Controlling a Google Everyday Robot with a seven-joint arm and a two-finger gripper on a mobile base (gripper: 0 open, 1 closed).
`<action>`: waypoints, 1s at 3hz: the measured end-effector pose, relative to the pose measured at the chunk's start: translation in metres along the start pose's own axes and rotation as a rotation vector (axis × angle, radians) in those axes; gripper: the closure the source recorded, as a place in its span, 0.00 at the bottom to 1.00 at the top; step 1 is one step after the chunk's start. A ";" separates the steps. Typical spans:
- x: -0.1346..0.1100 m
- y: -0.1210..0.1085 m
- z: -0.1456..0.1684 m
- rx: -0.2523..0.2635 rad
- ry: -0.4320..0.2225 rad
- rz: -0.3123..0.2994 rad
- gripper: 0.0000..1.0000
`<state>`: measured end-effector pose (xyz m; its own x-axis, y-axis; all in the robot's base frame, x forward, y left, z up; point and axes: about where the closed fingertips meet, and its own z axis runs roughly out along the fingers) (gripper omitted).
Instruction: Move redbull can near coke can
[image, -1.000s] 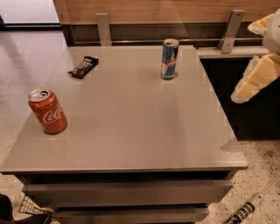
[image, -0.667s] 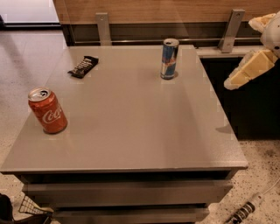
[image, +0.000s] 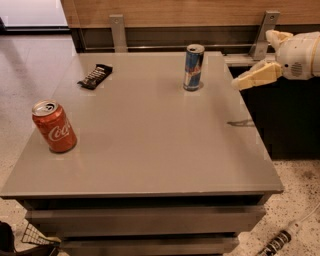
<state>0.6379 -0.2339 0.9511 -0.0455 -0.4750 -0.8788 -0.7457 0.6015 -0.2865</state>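
The redbull can (image: 193, 67) is slim, blue and silver, and stands upright near the far right of the grey table (image: 150, 145). The coke can (image: 54, 126) is red with white script and stands upright near the table's left edge, far from the redbull can. My gripper (image: 252, 59) is cream-coloured and hovers off the table's right edge, to the right of the redbull can and about level with it. Its fingers (image: 255, 76) are spread apart and hold nothing.
A dark snack bar wrapper (image: 94, 76) lies at the far left of the table. A wooden wall with metal brackets (image: 118, 31) runs behind the table. A dark cabinet (image: 290, 120) stands to the right, under the arm.
The gripper has moved left and a little down, closer to the redbull can. Both cans and the snack bar have stayed in place.
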 end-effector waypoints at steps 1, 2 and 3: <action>0.002 -0.003 0.030 -0.037 -0.140 0.087 0.00; -0.003 -0.010 0.053 -0.067 -0.230 0.140 0.00; -0.003 -0.010 0.053 -0.067 -0.230 0.140 0.00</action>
<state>0.6804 -0.2041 0.9363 -0.0046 -0.2269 -0.9739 -0.7856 0.6034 -0.1368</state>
